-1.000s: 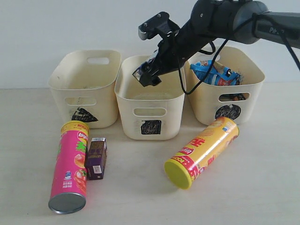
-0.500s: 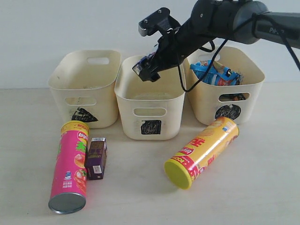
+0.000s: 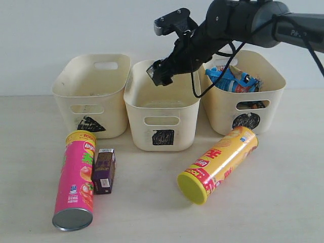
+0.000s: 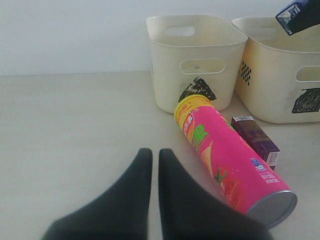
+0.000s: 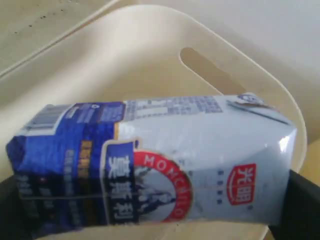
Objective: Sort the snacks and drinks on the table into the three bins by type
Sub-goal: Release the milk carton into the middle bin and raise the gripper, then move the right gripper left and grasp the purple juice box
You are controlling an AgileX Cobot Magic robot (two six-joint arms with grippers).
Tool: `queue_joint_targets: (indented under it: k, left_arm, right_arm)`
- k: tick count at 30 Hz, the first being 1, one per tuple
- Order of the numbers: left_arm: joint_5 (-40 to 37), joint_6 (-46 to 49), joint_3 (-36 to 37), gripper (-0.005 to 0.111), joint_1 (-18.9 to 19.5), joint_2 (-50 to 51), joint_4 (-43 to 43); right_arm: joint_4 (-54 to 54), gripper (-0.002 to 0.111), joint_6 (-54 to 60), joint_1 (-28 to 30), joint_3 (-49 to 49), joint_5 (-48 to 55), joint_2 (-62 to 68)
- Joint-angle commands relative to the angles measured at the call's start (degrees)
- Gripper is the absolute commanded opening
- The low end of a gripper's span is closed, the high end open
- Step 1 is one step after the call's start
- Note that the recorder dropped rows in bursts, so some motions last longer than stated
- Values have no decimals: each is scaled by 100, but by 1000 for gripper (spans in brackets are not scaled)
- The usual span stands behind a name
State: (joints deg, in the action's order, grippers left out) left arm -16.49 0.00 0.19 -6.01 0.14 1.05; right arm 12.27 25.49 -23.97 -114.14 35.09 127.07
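Observation:
My right gripper [image 3: 160, 74] hangs above the middle bin [image 3: 162, 114], the one with the square mark, shut on the blue and white drink carton [image 5: 160, 160]. In the right wrist view the carton lies crosswise between the black fingers, with that bin's rim [image 5: 225, 45] below it. The pink chip can [image 3: 76, 179] lies at the front left, and the dark purple carton [image 3: 104, 171] rests against it. At the front right lies the yellow chip can [image 3: 217, 164]. My left gripper [image 4: 155, 152] is shut and empty, well above the table beside the pink can [image 4: 230, 160].
The left bin [image 3: 66, 86] with the triangle mark looks empty. The right bin [image 3: 273, 98] with the circle mark holds a blue-white noodle bag [image 3: 233, 80]. A black cable hangs from the right arm across the gap between the middle and right bins.
The right gripper has risen a little over the middle bin with the carton still in its grip. Everything on the table lies as before.

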Motion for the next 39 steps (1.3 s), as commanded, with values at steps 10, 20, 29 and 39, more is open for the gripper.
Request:
queue_joint_targets:
  k: [10, 20, 29, 39]
  left_arm:
    - [19, -42, -19, 4, -27, -14, -23]
    - [19, -42, -19, 4, -27, -14, -23]
    - [19, -42, -19, 4, -27, -14, -23]
    - [19, -42, -19, 4, -27, -14, -23]
  right_arm:
    - [-575, 105, -810, -178, -86, -515, -50]
    - [-1030, 55, -810, -182, -86, 640, -348]
    - [-667, 2, -613, -388, -86, 2234, -806]
    - [-1453, 0, -1645, -1209, -75, 2758, -806]
